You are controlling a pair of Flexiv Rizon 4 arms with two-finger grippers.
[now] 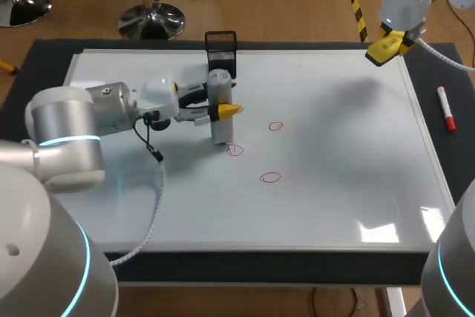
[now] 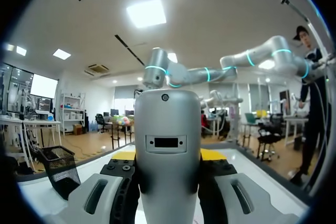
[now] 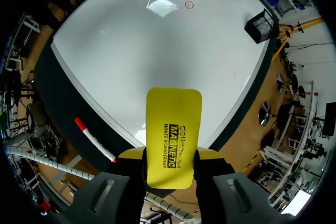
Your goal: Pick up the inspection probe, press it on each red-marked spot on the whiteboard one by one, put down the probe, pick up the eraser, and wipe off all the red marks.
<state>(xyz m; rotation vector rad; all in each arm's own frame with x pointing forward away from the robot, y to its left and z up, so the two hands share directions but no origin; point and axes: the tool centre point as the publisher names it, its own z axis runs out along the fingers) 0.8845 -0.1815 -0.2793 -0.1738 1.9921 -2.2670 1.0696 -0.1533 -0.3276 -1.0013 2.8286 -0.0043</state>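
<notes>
Held upright just above the whiteboard [image 1: 334, 183], the grey probe [image 1: 220, 109] has its bottom end just beside the middle red mark [image 1: 234, 150]. I cannot tell if it is right over the mark. The far red mark [image 1: 276, 126] and the near red mark [image 1: 270, 177] lie close by. The left gripper [image 1: 223, 111] is clamped on the probe from both sides.

What could go wrong? The probe could land next to a mark and miss it. If the arm pushes down crooked, the probe could tip or slide in the fingers. If the bottom end drags, it could smear the red ink. The black basket [image 1: 221, 51] stands just behind the probe, so a backward move could knock it.

The right gripper [image 3: 170, 157] hangs over the board's far right corner, well apart from the probe, and squeezes the yellow eraser [image 3: 173, 124]. A loose hold there could drop it. A red marker [image 1: 446, 119] lies on the dark mat beside the board.

The eraser has black print on its yellow face. No other writing shows.
</notes>
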